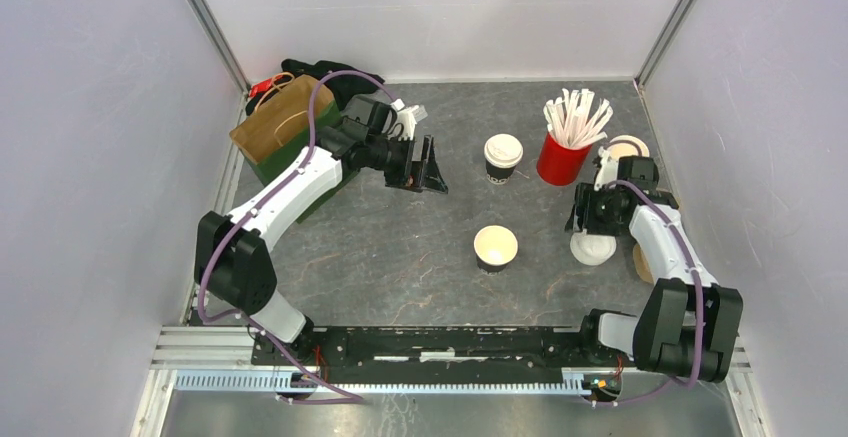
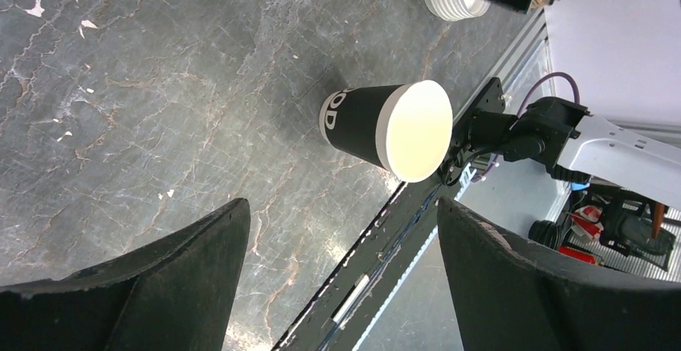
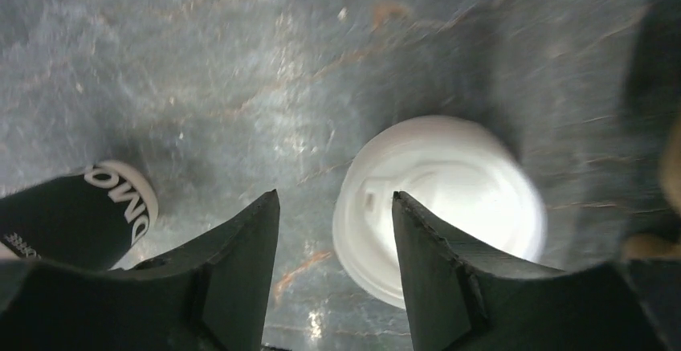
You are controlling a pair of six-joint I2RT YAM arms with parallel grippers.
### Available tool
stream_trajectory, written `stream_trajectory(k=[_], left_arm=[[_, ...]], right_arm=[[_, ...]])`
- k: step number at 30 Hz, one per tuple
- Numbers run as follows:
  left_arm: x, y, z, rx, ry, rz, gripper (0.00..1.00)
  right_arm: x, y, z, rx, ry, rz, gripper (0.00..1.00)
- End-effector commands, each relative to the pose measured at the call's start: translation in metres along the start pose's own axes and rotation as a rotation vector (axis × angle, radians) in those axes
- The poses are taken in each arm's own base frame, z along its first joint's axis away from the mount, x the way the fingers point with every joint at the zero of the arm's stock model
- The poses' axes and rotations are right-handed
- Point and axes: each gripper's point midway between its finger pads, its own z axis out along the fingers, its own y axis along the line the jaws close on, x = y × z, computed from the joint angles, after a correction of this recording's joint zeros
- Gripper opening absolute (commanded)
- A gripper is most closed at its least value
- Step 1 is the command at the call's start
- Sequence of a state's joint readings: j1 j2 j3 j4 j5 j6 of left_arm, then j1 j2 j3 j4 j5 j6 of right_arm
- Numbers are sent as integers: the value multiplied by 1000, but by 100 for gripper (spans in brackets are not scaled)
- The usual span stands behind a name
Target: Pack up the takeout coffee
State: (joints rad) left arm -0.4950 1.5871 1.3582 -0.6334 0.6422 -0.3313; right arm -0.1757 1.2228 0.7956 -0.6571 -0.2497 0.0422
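One takeout coffee (image 1: 503,157), a dark cup capped with a white lid, stands upright at the back centre. In front of it is a lidless dark cup (image 1: 495,248) (image 2: 385,130), cream inside. My right gripper (image 1: 591,229) (image 3: 335,198) hangs low over a stack of loose white lids (image 1: 593,249) (image 3: 450,182). Its jaws are apart and straddle the stack's left rim, one finger over the stack and the other over bare table. My left gripper (image 1: 432,169) (image 2: 343,206) is wide open and holds nothing. It hangs left of the capped cup.
A brown paper bag (image 1: 280,122) lies at the back left behind the left arm. A red cup of white stirrers (image 1: 563,157) stands right of the capped cup, and a round cream thing (image 1: 628,146) sits beyond it. A dark cup (image 3: 72,214) shows left of the right fingers.
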Motion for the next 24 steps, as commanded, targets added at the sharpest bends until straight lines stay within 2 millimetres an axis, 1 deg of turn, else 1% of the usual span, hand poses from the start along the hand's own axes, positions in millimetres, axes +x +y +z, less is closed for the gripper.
stream_trajectory(k=[1, 4, 7, 11, 17, 21, 24], left_arm=[[0, -14, -7, 43, -7, 0, 92], [2, -14, -7, 45, -8, -5, 92], [0, -14, -7, 42, -12, -4, 92], [-2, -15, -8, 42, -19, -6, 92], [-1, -15, -7, 40, -19, -15, 92], [0, -14, -7, 37, -18, -17, 92], [0, -15, -7, 43, -19, -21, 92]], right_arm=[[19, 23, 6, -141, 41, -16, 57], [26, 23, 10, -150, 60, -11, 51], [26, 20, 12, -135, 56, -13, 48], [24, 16, 10, -113, 51, -18, 38], [22, 16, 9, -112, 42, -22, 32], [22, 17, 10, -119, 43, -20, 23], [20, 18, 8, -121, 35, -21, 22]])
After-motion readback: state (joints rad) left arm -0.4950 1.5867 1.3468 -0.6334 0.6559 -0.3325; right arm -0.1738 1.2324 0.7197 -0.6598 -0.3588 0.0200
